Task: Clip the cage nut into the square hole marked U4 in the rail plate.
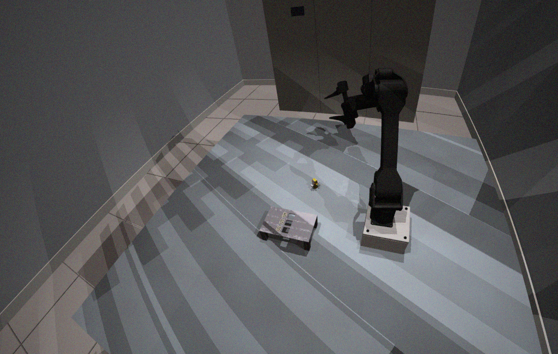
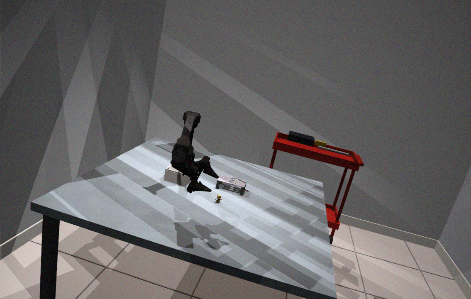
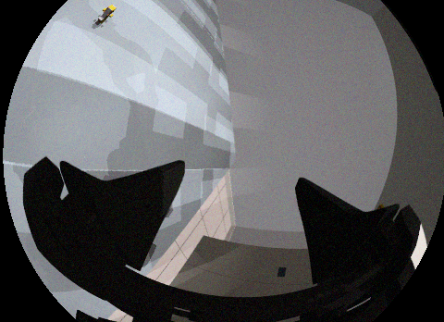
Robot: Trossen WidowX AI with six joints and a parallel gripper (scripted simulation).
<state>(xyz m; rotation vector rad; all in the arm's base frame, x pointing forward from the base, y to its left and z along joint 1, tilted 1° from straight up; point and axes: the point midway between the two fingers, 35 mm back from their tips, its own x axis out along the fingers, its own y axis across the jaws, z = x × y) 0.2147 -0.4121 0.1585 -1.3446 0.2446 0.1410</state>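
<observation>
The cage nut [image 1: 314, 182] [image 2: 218, 199] [image 3: 107, 13], small with yellow and dark metallic parts, stands on the table between the arm's reach and the rail plate. The rail plate [image 1: 305, 219] [image 2: 225, 180] stands on short legs, with a row of square holes labelled U2, U3 and U4. The U4 hole [image 1: 291, 216] is at the row's end nearer the nut in the top view. It shows no nut in it. The plate is not seen in the wrist view. My gripper [image 1: 327, 107] [image 2: 214, 184] [image 3: 243, 177] is wide open and empty, raised above the table, away from nut and plate.
The arm's pale base block [image 1: 384, 240] [image 2: 172, 175] sits on the table beside the plate. A red cart [image 2: 315, 151] with a black box [image 2: 301, 138] stands beyond the table. A brown cabinet [image 1: 342, 44] stands behind the table.
</observation>
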